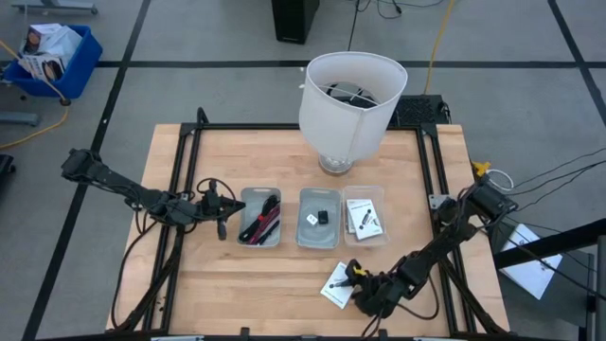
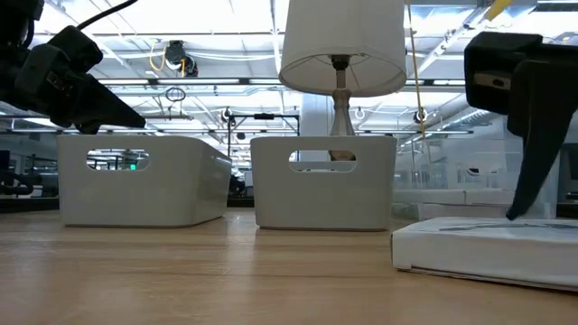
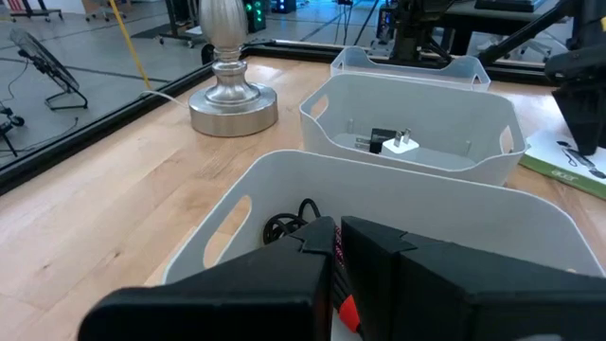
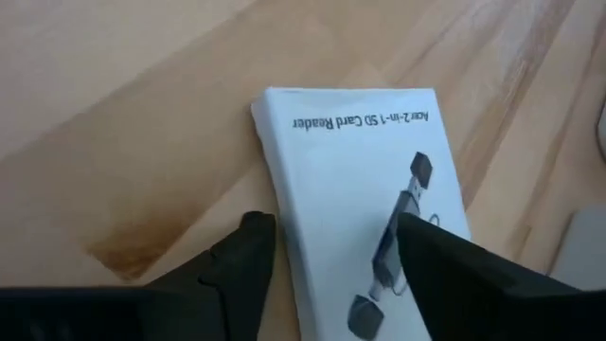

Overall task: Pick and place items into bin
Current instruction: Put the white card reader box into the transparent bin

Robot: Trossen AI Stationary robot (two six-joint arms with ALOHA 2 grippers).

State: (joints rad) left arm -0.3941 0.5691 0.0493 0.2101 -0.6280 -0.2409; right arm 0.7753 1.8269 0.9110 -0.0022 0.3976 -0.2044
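Note:
Two grey bins and, on the right, a clear one stand in a row mid-table. The left bin [image 1: 259, 216] holds black and red cable bundles [image 1: 261, 224]. The middle bin [image 1: 319, 217] holds a black cube and a white piece [image 3: 392, 143]. The right bin [image 1: 364, 215] holds white packets. One more white packet [image 4: 369, 189] lies flat on the table near the front edge. My right gripper [image 4: 331, 227] stands open over it, slanting down, one finger [image 4: 248, 248] beside its long edge and the other [image 4: 445, 270] above its printed face. My left gripper [image 1: 222, 212] waits shut, just left of the left bin. My right gripper comes at the packet [image 2: 488, 248] slanting down from the table's near right side. One finger [image 2: 531, 171] reaches down to the packet's top face. I cannot tell whether it touches. The packet lies flat on the table.
A white-shaded lamp [image 1: 348, 104] stands at the table's far edge behind the bins. A black frame [image 1: 189, 133] runs around the table top. Bare wood lies in front of the bins and to the packet's left.

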